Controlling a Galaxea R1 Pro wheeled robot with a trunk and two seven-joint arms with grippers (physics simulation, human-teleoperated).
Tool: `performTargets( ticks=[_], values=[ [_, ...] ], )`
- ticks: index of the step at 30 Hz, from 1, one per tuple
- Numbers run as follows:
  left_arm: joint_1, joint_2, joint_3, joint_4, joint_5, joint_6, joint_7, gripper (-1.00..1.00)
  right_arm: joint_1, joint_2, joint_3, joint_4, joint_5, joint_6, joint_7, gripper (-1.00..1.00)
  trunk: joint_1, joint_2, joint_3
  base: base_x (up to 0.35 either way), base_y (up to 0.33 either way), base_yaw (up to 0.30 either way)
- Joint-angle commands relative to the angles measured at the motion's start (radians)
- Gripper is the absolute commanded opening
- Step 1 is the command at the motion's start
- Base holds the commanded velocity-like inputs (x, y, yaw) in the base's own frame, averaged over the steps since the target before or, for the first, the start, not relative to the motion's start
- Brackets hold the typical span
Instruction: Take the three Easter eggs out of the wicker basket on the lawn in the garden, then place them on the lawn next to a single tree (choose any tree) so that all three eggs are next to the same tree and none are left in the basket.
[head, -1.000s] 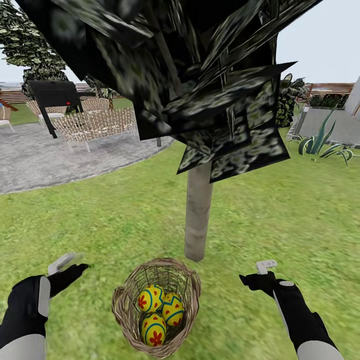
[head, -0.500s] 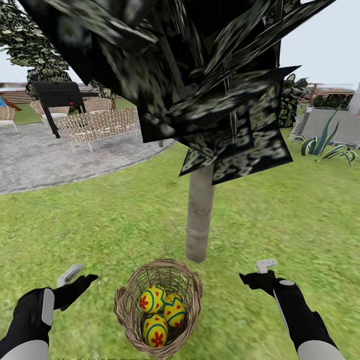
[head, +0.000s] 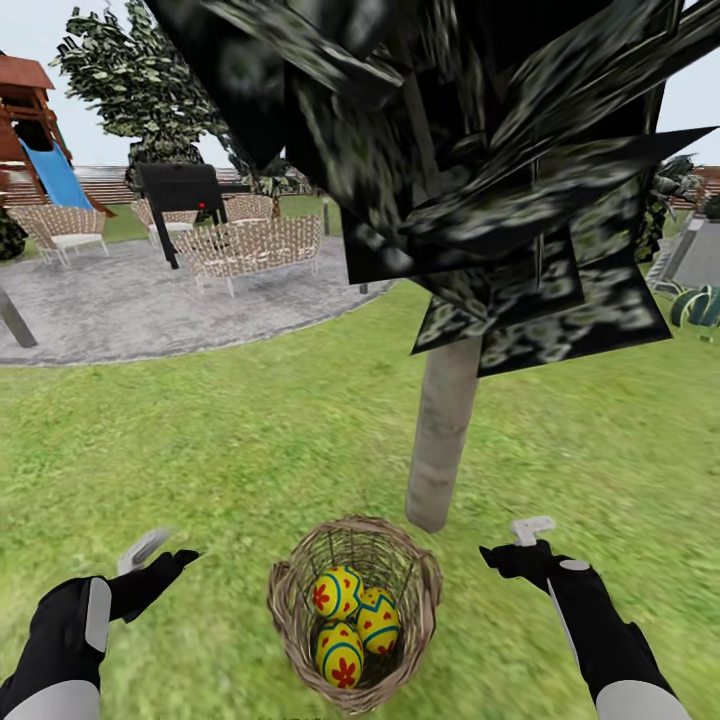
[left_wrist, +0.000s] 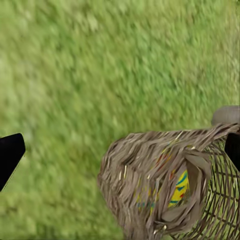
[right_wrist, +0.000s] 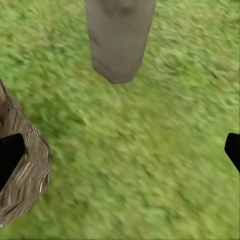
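Note:
The round wicker basket (head: 355, 610) stands on the lawn (head: 200, 430) just in front of me, holding all three yellow Easter eggs (head: 337, 592) (head: 378, 620) (head: 340, 655). Right behind it rises the pale trunk of the tree (head: 443, 430), under a dark blocky crown (head: 450, 150). My left gripper (head: 165, 552) hovers open to the basket's left, and my right gripper (head: 512, 540) hovers open to its right, both empty. In the left wrist view the basket (left_wrist: 165, 190) lies close ahead, an egg (left_wrist: 180, 187) showing through the weave. The right wrist view has the trunk (right_wrist: 120, 40) and the basket's side (right_wrist: 22, 170).
A grey round patio (head: 150, 300) lies at the back left with wicker chairs (head: 255, 245) and a black grill (head: 180, 190). Beyond them stand a playset with a blue slide (head: 40, 130) and a conifer (head: 140, 80). A spiky plant (head: 700, 305) grows at the far right.
The camera has swung left, so basket, tree and patio sit further right in the picture and the playset has come into view. My left gripper has dropped slightly.

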Motion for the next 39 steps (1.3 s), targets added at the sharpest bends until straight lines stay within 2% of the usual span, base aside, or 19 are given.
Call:
performTargets(
  ticks=[1, 5, 26, 29, 32, 35, 39],
  values=[
    [0.0, 0.0, 0.0, 0.0, 0.0, 0.0, 0.0, 1.0, 0.0, 0.0, 0.0, -0.001, 0.0, 0.0, 0.0, 1.0, 0.0, 0.0, 0.0, 0.0, 0.0, 0.292],
    [0.0, 0.0, 0.0, 0.001, 0.0, 0.0, 0.0, 1.0, 0.0, -0.001, 0.001, -0.004, -0.003, 0.001, 0.001, 1.0, 0.0, 0.0, 0.0, 0.0, 0.0, 0.146],
    [0.0, -0.001, 0.0, 0.012, 0.0, -0.001, 0.0, 1.0, -0.012, 0.002, -0.002, 0.003, -0.005, -0.001, -0.001, 1.0, 0.0, 0.0, 0.0, 0.0, 0.0, 0.003],
    [0.0, -0.001, 0.0, 0.022, 0.0, -0.001, 0.0, 1.0, -0.012, 0.01, -0.002, 0.002, -0.004, 0.001, 0.008, 1.0, 0.0, 0.0, 0.0, 0.0, 0.0, 0.0],
    [0.0, -0.001, 0.0, 0.024, 0.0, -0.002, 0.0, 1.0, -0.012, 0.015, -0.002, -0.004, -0.003, 0.011, 0.071, 1.0, 0.0, 0.0, 0.0, 0.0, 0.0, 0.0],
    [0.0, -0.001, 0.0, 0.024, 0.0, -0.002, 0.0, 1.0, -0.012, 0.014, -0.001, -0.065, -0.001, 0.097, 0.217, 1.0, 0.0, 0.0, 0.0, 0.0, 0.0, 0.0],
    [0.0, -0.002, 0.0, 0.025, 0.0, -0.002, 0.0, 1.0, -0.012, 0.016, 0.007, -0.165, 0.004, 0.227, 0.373, 1.0, 0.0, 0.0, 0.0, 0.0, 0.0, 0.0]
  ],
)
